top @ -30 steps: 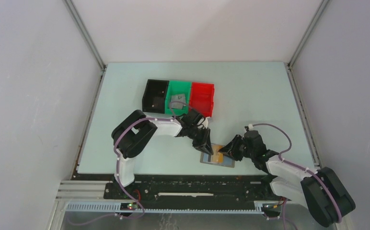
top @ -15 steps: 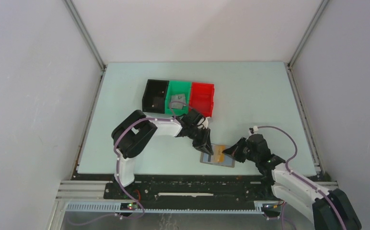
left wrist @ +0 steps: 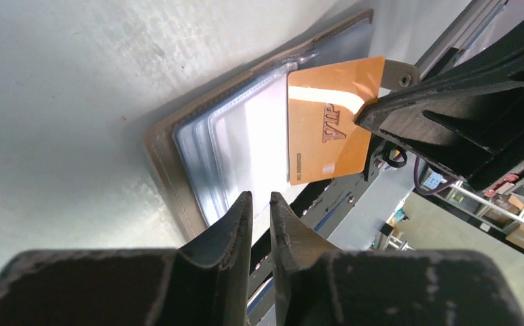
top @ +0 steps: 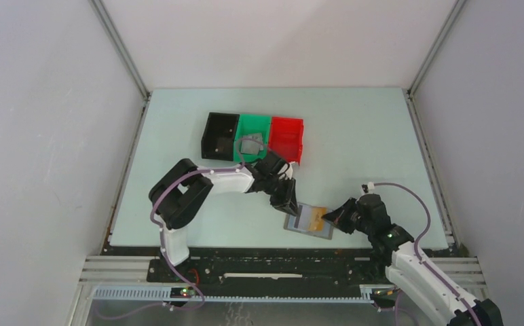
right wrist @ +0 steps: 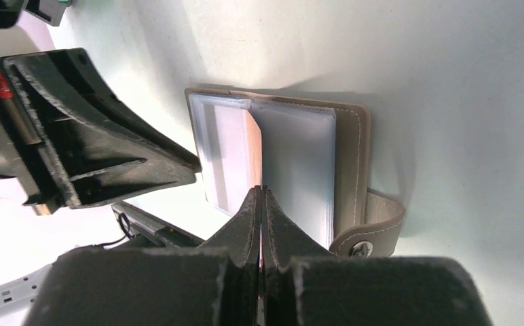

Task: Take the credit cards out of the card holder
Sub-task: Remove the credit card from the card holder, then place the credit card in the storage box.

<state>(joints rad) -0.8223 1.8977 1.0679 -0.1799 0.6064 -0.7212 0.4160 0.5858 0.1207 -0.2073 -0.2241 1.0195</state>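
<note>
The card holder point(top: 301, 223) lies open near the table's front edge, taupe outside with clear pockets inside point(left wrist: 164, 149) point(right wrist: 351, 156). A tan-orange credit card point(left wrist: 327, 115) point(top: 317, 217) sticks partly out of a pocket toward the right; the right wrist view shows it edge-on point(right wrist: 253, 146). My right gripper point(top: 332, 216) point(right wrist: 260, 190) is shut on that card's outer end. My left gripper point(top: 288, 204) point(left wrist: 259, 197) is lifting off the holder's left edge, jaws a narrow gap apart with nothing between them.
A black bin point(top: 220, 134), a green bin point(top: 252, 129) and a red bin point(top: 286, 139) stand in a row behind the left arm. A grey item point(top: 251, 144) lies in the green one. The table's front edge and rail point(top: 266, 255) run just below the holder.
My right gripper closed on the orange card and drew back to the right, sliding the card partly out of its pocket. The left gripper lifted off the holder.
</note>
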